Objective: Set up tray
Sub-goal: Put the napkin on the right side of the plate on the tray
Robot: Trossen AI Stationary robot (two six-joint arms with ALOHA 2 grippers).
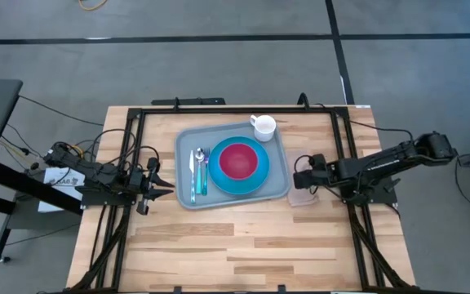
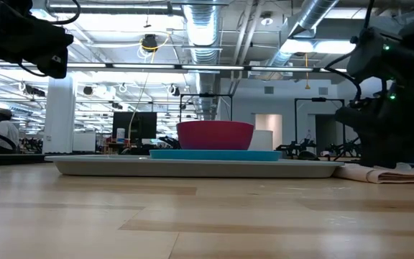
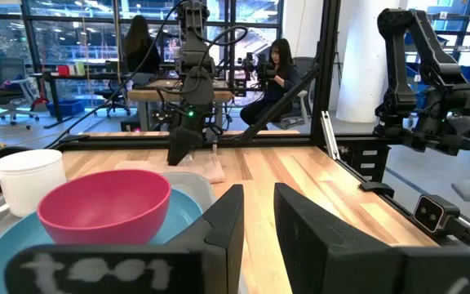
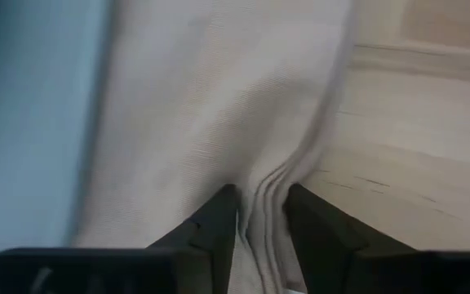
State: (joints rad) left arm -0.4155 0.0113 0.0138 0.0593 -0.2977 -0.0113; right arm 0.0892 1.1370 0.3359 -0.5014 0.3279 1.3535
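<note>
So right now my right gripper [image 1: 302, 175] is down at the napkin [image 1: 303, 198], which lies on the worktop [image 1: 243, 245] just off the tray's right edge. In the right wrist view the fingers [image 4: 219, 220] are nearly together with a ridge of the cloth's folds between them, so I'd call that closing on the napkin, not yet clamped.

The tray [image 1: 282, 191] sits mid-worktop, a bit toward the far side, long axis running left to right. It already has the blue plate [image 1: 255, 180] with the red bowl [image 1: 239, 160] on it, cutlery [image 1: 198, 171] along the left side, and the white mug [image 1: 263, 126] at the far right corner.

What matters for the next move, I reckon: the tray lies directly to the left of the right gripper, so the cloth only needs a short carry that way over the rim. The right arm is clearly the one for it.

My left gripper [image 1: 160, 186] waits off the tray's left edge, fingers apart.
</note>
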